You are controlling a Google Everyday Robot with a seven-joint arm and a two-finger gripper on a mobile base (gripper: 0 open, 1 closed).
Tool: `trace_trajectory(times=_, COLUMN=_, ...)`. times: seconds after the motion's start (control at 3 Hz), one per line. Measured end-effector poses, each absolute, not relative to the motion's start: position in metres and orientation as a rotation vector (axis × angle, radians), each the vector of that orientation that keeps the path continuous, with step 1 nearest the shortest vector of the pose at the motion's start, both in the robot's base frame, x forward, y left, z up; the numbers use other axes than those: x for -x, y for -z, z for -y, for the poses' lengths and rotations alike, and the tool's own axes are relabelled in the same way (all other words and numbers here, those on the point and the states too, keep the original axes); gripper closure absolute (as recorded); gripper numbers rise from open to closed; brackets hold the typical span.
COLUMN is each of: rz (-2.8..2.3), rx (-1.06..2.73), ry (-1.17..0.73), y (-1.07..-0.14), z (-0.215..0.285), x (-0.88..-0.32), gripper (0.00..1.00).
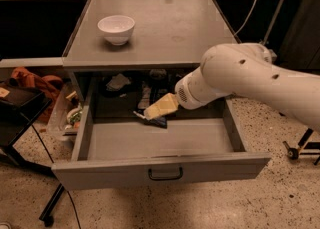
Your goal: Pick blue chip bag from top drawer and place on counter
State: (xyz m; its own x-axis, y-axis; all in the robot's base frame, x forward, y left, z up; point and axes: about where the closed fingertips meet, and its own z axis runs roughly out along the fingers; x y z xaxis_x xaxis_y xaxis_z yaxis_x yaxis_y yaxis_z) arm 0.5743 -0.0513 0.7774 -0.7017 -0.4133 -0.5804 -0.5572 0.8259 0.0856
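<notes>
Blue chip bag was the target; notes run front to back. Nearest: top drawer pulled well out from under the counter's front edge, flat front panel with a black bar handle at its centre. Forward half of the drawer floor was bare grey. Behind that, roughly below the middle of the counter's front edge, the bag lay on the drawer floor, dark navy with a pale corner showing toward the left. Gripper, cream-coloured, sat on the white arm reaching in from the side of the counter's right edge. It pointed left and down, with its tip directly over the bag's near end. Contact was not confirmed, and whether the gripper was spread or closed could not be told. The bag's long axis seemed to run front to back, square to the counter's front edge, though the gripper hid its middle part. Judged: the bag sat just beneath and slightly behind the tip, so the grasp wanted a short descent rather than sideways travel. Further back in the drawer, in shadow, a crumpled pale item lay toward the counter's front-left corner. Above, the counter carried a white bowl near its left edge. Bag not yet lifted.
</notes>
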Motion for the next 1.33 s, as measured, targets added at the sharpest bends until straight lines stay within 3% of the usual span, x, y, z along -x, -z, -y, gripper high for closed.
trace_trajectory(times=0.67, rz=-2.468, rx=0.637, ry=-0.458, y=-0.683, z=0.0, x=-0.655, gripper=0.0)
trace_trajectory(times=1.33, rz=-2.452, rx=0.603, ry=-0.428, y=-0.67, z=-0.004, x=-0.668, gripper=0.0)
